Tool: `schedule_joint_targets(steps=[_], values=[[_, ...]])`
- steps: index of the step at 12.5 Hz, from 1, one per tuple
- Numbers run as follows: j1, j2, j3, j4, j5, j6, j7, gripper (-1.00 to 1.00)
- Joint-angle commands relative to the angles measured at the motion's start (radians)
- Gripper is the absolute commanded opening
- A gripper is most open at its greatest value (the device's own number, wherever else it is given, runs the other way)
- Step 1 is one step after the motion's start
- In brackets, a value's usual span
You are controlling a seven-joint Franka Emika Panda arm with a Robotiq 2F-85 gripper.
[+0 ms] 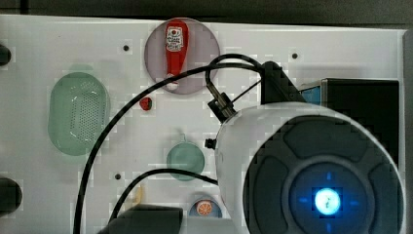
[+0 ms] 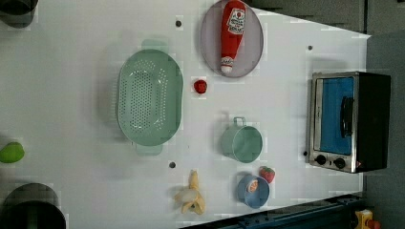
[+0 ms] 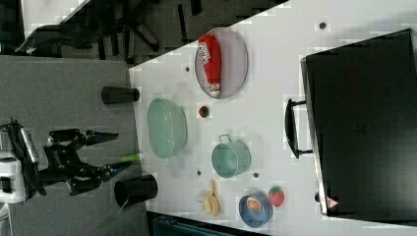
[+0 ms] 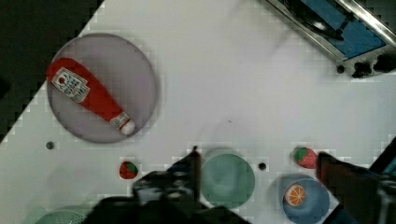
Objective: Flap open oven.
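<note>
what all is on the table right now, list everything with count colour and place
oven: 1, black and silver with blue glass door shut, left view's right edge
plate: 1, grey, far side
ketchup bottle: 1, red, lying on the plate
colander: 1, green, left view's left of centre
strawberries: 2, red, one by the colander, one by the blue bowl
cup: 1, green, centre
blue bowl: 1, holds an orange slice
banana: 1, yellow, peeled
gripper: 1, black, open, off the table
</note>
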Motion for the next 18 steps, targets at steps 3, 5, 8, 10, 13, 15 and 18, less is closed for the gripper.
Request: schedule_joint_targets(steps=[3,5,8,10,13,15,18], values=[[-0.002,0.038,0.005,-0.026,0.005,-0.013,0.041,-0.56],[-0.003,0.038,-0.001,-0.042,0.001,-0.013,0.039,-0.65],[-0.006,0.038,-0.037,-0.088,-0.009,-0.01,-0.062,-0.65],[-0.014,0.038,-0.073,-0.117,-0.01,-0.002,-0.248,-0.65],[-0.036,0.039,-0.146,-0.166,-0.011,0.051,-0.561,-0.65],[-0.047,0.042,-0.206,-0.207,-0.011,0.124,-0.757,-0.65],[-0.056,0.071,-0.29,-0.264,-0.011,0.248,-0.989,-0.65]])
